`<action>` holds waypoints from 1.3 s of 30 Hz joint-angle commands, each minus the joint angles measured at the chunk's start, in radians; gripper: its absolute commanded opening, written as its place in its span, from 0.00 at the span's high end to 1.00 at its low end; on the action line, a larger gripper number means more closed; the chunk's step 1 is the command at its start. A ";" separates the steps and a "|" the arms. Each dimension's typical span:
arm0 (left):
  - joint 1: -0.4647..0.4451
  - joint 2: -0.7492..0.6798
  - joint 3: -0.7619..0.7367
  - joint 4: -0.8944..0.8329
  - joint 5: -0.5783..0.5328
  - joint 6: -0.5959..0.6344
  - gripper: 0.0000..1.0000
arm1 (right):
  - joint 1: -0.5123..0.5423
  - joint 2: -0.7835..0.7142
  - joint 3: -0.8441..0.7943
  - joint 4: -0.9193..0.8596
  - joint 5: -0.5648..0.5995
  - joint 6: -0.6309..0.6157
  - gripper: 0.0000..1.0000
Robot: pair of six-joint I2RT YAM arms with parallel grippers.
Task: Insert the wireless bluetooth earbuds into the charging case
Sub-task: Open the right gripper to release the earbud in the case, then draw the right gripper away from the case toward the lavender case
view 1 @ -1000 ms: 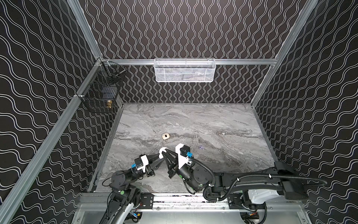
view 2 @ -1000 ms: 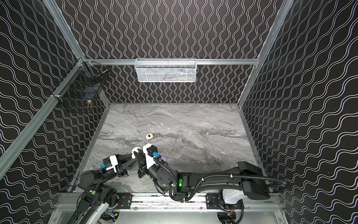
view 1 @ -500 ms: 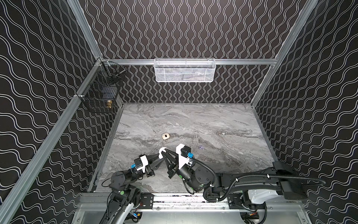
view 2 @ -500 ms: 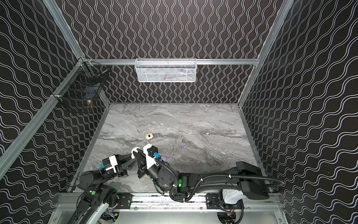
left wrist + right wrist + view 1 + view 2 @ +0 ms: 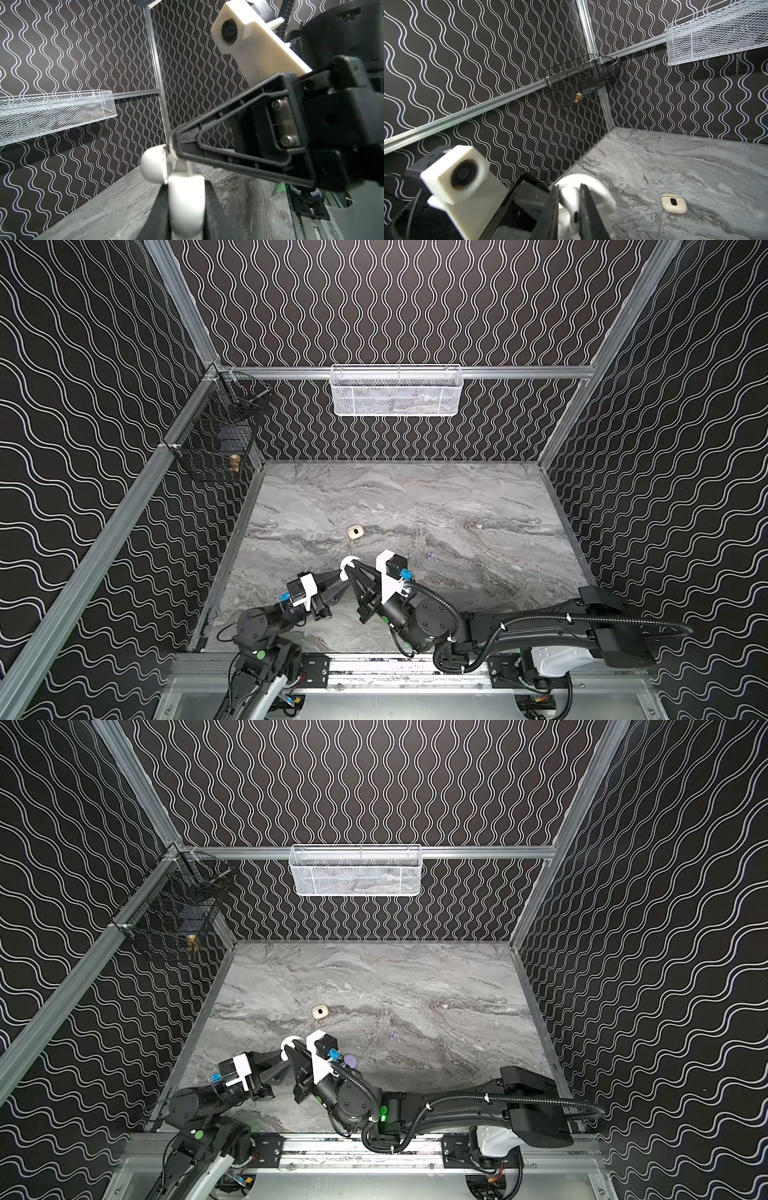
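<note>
left gripper (image 5: 186, 187): jaws clamped on white charging case (image 5: 185, 209), lid open
right gripper (image 5: 569, 187): jaws nearly closed, pinching white earbud (image 5: 571, 215) at the case mouth
done: no earbud visibly seated
left: seat it; lavender earbud (image 5: 432, 558) lies well beyond both jaws

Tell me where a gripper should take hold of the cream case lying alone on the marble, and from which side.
Probably straight down from above, pinching the cream case across its two longer edges. It lies flat and low on the marble tabletop with nothing touching it, so only its rounded rim gives the fingers opposing faces.
</note>
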 commanded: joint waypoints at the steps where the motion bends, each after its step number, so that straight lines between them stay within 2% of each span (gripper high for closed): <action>1: -0.001 -0.003 0.011 0.047 -0.010 -0.016 1.00 | -0.001 -0.014 -0.015 -0.008 0.015 0.024 0.98; 5: 0.000 -0.006 0.014 0.039 -0.011 -0.015 1.00 | -0.001 -0.021 -0.027 -0.032 0.011 0.044 0.98; 10: 0.000 -0.005 0.011 0.051 -0.011 -0.019 1.00 | -0.001 -0.019 -0.031 -0.044 0.003 0.055 0.89; 14: 0.000 0.002 0.012 0.052 -0.007 -0.019 1.00 | -0.001 -0.005 -0.020 -0.050 -0.002 0.054 0.87; 21: 0.000 -0.004 0.009 0.051 -0.010 -0.019 1.00 | -0.001 -0.026 -0.040 -0.042 0.003 0.052 0.66; 26: -0.001 0.005 0.009 0.055 -0.006 -0.021 1.00 | 0.001 -0.069 -0.063 -0.033 0.000 0.040 0.55; 29: -0.001 0.007 0.008 0.058 -0.006 -0.020 1.00 | 0.002 -0.114 -0.074 -0.041 0.006 0.023 0.55; 34: 0.001 0.016 0.006 0.059 -0.002 -0.007 1.00 | 0.002 -0.234 -0.089 -0.097 -0.003 0.004 0.63; 36: 0.000 0.029 0.002 0.077 0.008 -0.002 1.00 | -0.005 -0.273 -0.077 -0.159 0.039 0.015 0.64; 38: 0.000 0.049 0.001 0.112 0.027 -0.005 1.00 | -0.058 -0.293 -0.044 -0.283 0.053 0.062 0.66; 39: 0.000 0.067 0.001 0.138 0.043 -0.011 1.00 | -0.115 -0.302 -0.027 -0.363 0.008 0.117 0.68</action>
